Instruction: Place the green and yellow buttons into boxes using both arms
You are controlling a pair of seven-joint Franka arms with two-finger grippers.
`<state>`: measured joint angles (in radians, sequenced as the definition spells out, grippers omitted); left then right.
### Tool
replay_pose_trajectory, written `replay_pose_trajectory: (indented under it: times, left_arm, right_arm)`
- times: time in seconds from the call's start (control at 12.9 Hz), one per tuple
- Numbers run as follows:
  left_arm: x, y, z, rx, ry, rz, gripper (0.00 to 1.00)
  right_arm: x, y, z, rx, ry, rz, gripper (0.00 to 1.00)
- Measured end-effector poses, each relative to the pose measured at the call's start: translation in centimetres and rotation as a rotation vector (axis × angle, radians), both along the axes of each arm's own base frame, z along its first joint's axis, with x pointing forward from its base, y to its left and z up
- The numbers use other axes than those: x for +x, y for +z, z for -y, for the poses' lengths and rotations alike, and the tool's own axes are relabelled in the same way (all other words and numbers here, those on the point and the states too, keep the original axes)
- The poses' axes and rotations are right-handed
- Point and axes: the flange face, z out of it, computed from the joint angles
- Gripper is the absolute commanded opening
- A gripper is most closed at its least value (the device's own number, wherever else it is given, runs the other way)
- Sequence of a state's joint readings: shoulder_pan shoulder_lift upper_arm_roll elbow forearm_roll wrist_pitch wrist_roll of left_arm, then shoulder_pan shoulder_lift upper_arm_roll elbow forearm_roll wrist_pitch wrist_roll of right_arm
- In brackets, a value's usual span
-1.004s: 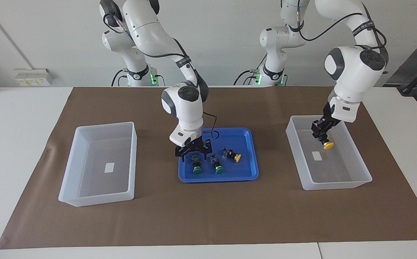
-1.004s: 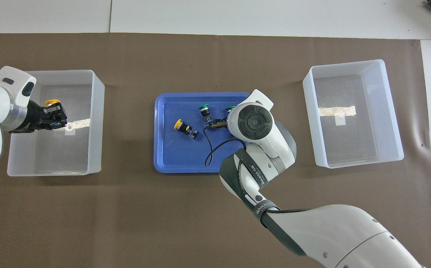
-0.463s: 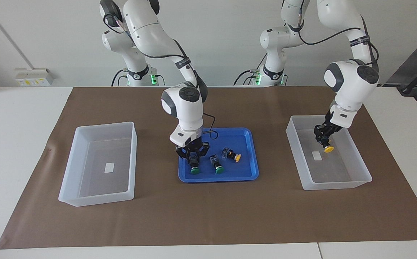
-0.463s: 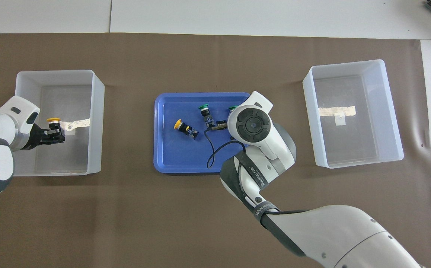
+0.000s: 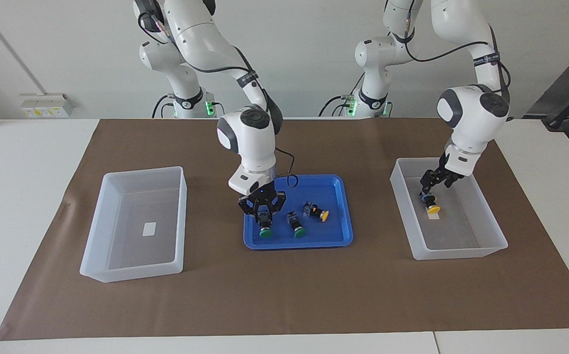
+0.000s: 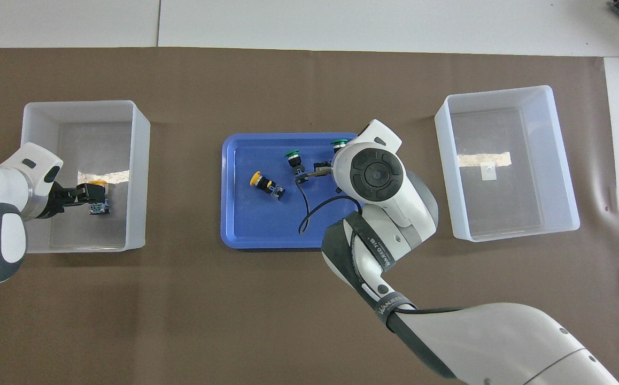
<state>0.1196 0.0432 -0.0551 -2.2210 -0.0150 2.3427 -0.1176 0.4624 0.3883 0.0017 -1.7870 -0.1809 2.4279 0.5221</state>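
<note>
Empty translucent box (image 5: 134, 223), sloped walls, sits at the right arm's end. Right gripper (image 5: 264, 212) pinches a green-capped button (image 5: 265, 229) over the glossy blue tray (image 5: 334, 240). Left gripper (image 5: 434, 185), fingers spread, hangs above a yellow-capped button (image 5: 432, 205) lying in the other box (image 5: 456, 250).

The white jointed left arm (image 5: 471, 108) reaches down from its base, wrist bent steeply, and its black two-finger left gripper (image 5: 434, 183) hangs low with jaws spread apart — nothing held between them. The white jointed right arm (image 5: 247, 132) bends at the elbow toward the middle of the surface, wrist pointing straight down; its black right gripper (image 5: 264, 211) has its jaws closed on a green-capped push-button switch (image 5: 265, 228).
</note>
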Motion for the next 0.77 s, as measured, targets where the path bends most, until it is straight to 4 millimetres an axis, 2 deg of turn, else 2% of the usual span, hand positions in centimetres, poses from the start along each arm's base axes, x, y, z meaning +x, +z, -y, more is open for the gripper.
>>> replay_pose_trajectory:
  times: [0.15,0.31,0.39,0.46,0.62,0.77]
  left_arm:
    - [1.0,2.2,0.3,-0.002,-0.007,0.004,1.0]
    - [2.8,6.8,2.1,-0.011,0.015,0.011,1.0]
    - [3.6,9.0,4.4,-0.021,0.061,0.032,1.0]
    - [3.9,10.3,7.3,-0.034,0.108,0.053,1.0]
    - [3.9,10.4,13.6,-0.067,0.18,0.086,1.0]
    - [3.4,9.4,19.4,-0.109,0.27,0.105,1.0]
  right_arm:
    - [1.1,4.6,4.6,-0.004,-0.055,0.02,0.0]
    - [1.6,8.1,9.8,-0.029,-0.081,0.02,0.0]
    - [1.7,9.3,12.4,-0.042,-0.085,0.019,0.0]
    - [1.6,9.9,14.8,-0.056,-0.083,0.013,0.0]
    - [1.0,9.8,19.5,-0.092,-0.051,-0.012,0.0]
    - [0.5,9.2,24.1,-0.119,-0.008,-0.04,0.0]
